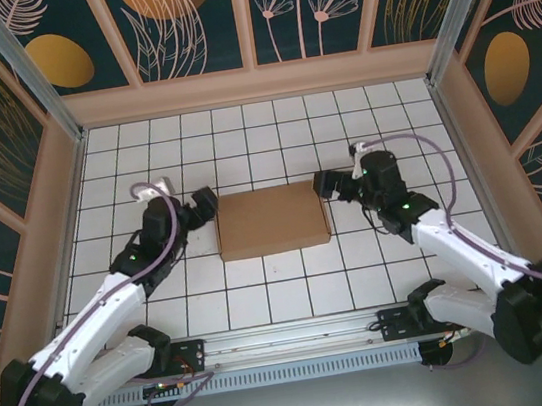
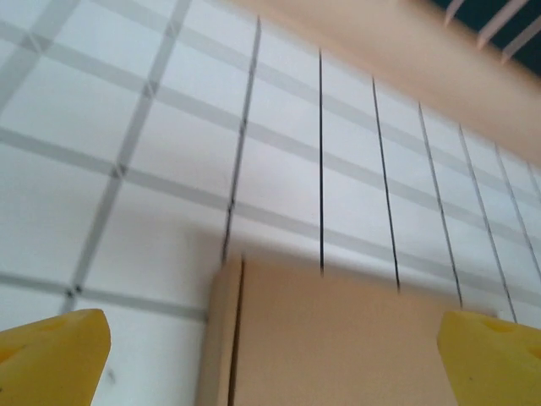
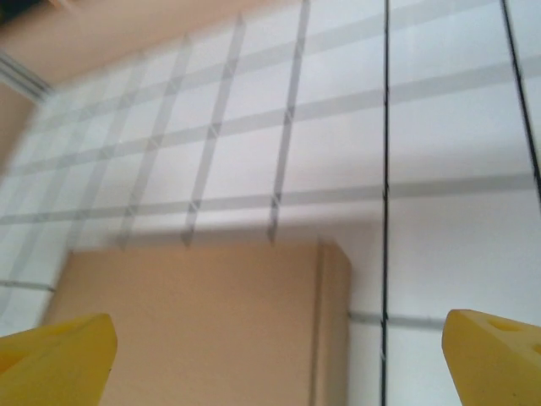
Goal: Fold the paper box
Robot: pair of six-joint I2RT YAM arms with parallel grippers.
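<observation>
Top external shows the paper box (image 1: 271, 220) on tiled table (image 1: 242, 136), seemingly untouched.

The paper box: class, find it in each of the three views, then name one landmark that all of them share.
Top external: the paper box lies at the centre, a flat brown rectangle.
Left wrist: bottom centre, its left edge in sight.
Right wrist: bottom left to centre, its right edge in sight.
Shared landmark: the white gridded table under it.
</observation>
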